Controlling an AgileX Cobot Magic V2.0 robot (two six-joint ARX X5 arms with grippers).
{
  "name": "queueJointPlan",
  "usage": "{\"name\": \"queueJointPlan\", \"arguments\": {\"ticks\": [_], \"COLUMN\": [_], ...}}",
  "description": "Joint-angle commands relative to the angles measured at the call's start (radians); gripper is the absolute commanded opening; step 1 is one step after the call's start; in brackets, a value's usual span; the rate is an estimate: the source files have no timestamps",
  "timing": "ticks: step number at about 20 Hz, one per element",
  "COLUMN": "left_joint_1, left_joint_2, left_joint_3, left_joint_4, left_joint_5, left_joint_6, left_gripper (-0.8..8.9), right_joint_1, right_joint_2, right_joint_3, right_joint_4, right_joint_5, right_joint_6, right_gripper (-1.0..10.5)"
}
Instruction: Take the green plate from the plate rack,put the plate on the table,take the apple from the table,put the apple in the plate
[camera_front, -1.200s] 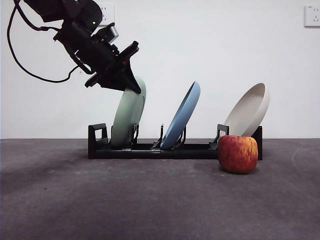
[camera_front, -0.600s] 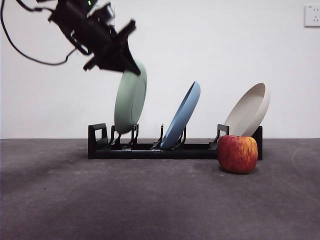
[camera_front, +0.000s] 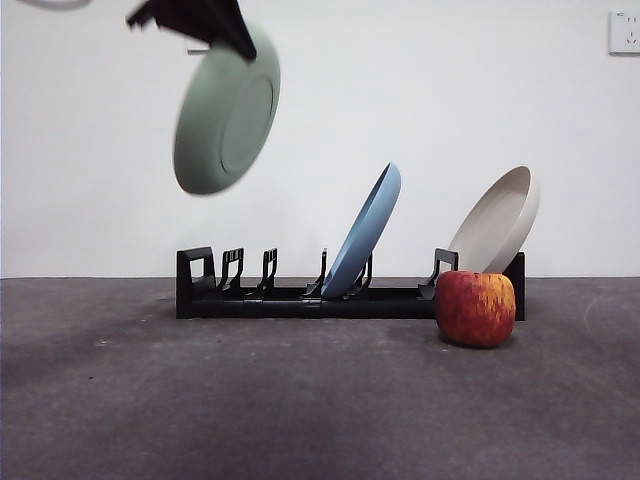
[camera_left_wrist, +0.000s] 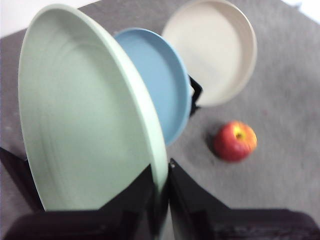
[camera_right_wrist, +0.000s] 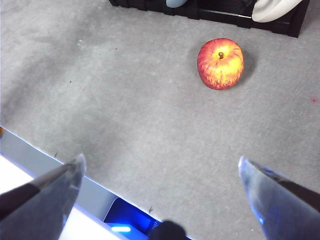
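Overhead, left hand (camera_front: 228, 40) cropped, gripping green plate (camera_front: 222, 115)

This looked like a robotics lab set up as a test bench rather than a real kitchen. A bare white wall (camera_front: 420, 120) stood behind a dark grey table (camera_front: 300, 400), with only a wall socket (camera_front: 624, 31) at 2 o'clock. The few props were staged: a black plate rack (camera_front: 300, 298), three plates and one apple (camera_front: 475, 308). A black robot end effector (camera_front: 215, 25) hung at 11 o'clock.
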Motion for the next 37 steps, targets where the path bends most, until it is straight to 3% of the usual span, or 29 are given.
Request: {"name": "queueJointPlan", "arguments": {"ticks": [1,5,11,18,23,26,31,37], "left_joint_1": [-0.087,-0.291,-0.505,-0.643,-0.711,-0.721,-0.723,-0.723], "left_joint_2": [-0.051,-0.074,-0.068,-0.031,0.099,0.182,0.261,0.341], "left_joint_3": [0.003,0.002,-0.123,-0.480,-0.523,-0.523,-0.523,-0.524], "left_joint_4": [-0.055,-0.202,-0.207,0.094,0.222,0.234,0.222,0.231], "left_joint_5": [-0.143,-0.462,-0.718,-0.822,-0.859,-0.858,-0.876,-0.867], "left_joint_6": [0.124,0.178,0.178,0.220,0.283,0.284,0.191,0.154], "left_gripper": [-0.06,-0.06,-0.06,-0.06,-0.06,-0.06,-0.06,-0.06], "right_joint_1": [0.002,0.002,0.002,0.002,0.002,0.002,0.002,0.002], "right_joint_2": [0.001,0.001,0.001,0.001,0.001,0.001,0.001,0.001], "right_joint_3": [0.003,0.003,0.003,0.003,0.003,0.003,0.003,0.003], "right_joint_4": [0.008,0.008,0.008,0.009,0.010,0.010,0.010,0.012], "right_joint_5": [0.000,0.000,-0.001,-0.001,-0.001,-0.001,-0.001,-0.001], "right_joint_6": [0.009,0.009,0.009,0.010,0.010,0.010,0.010,0.010], "right_gripper": [6.6,6.6,6.6,6.6,6.6,6.6,6.6,6.6]}}
